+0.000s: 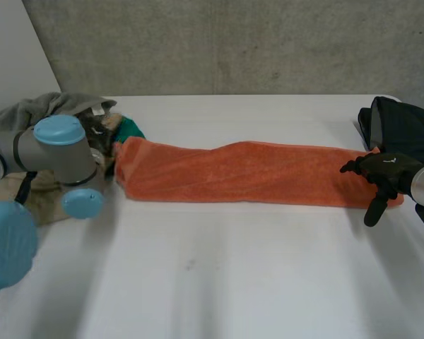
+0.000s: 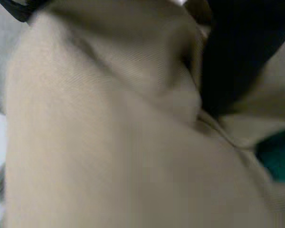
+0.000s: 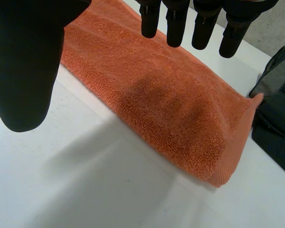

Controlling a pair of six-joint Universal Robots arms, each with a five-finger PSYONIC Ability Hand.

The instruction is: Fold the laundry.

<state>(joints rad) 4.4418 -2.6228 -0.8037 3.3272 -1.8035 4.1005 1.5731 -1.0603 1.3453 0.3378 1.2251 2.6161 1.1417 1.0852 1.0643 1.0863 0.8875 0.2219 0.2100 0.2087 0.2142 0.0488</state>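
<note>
- Folding the orange towel (image 1: 247,173) across its length looks to be the step in hand. It lies as one long narrow band, apparently already doubled lengthwise, so I judge the task to be partway done.
- The towel is thick terry with a rounded, doubled long edge, mostly flat, with a soft rise near its middle. It stretches across the tabletop (image 1: 233,282).
- One end rests against the laundry pile, touching a teal cloth (image 1: 131,128). The other end lies under my right robot hand (image 1: 381,169).
- My right robot hand hovers just above that end, fingers straight and spread, thumb held wide apart, pinching nothing.
- Next I should probably lower it, pinch both layers at the end corner, and carry that end over towards the pile so the edges meet squarely. The loose far layer may slip.
- A dark garment (image 1: 403,127) lies just beside that end of the towel, near enough to be snagged.
- My left robot hand (image 2: 242,52) seems to be the dark shape against beige cloth (image 2: 109,142). I cannot tell its state.
- A grey cloth (image 1: 49,109) tops the pile beside my left arm (image 1: 56,148).
</note>
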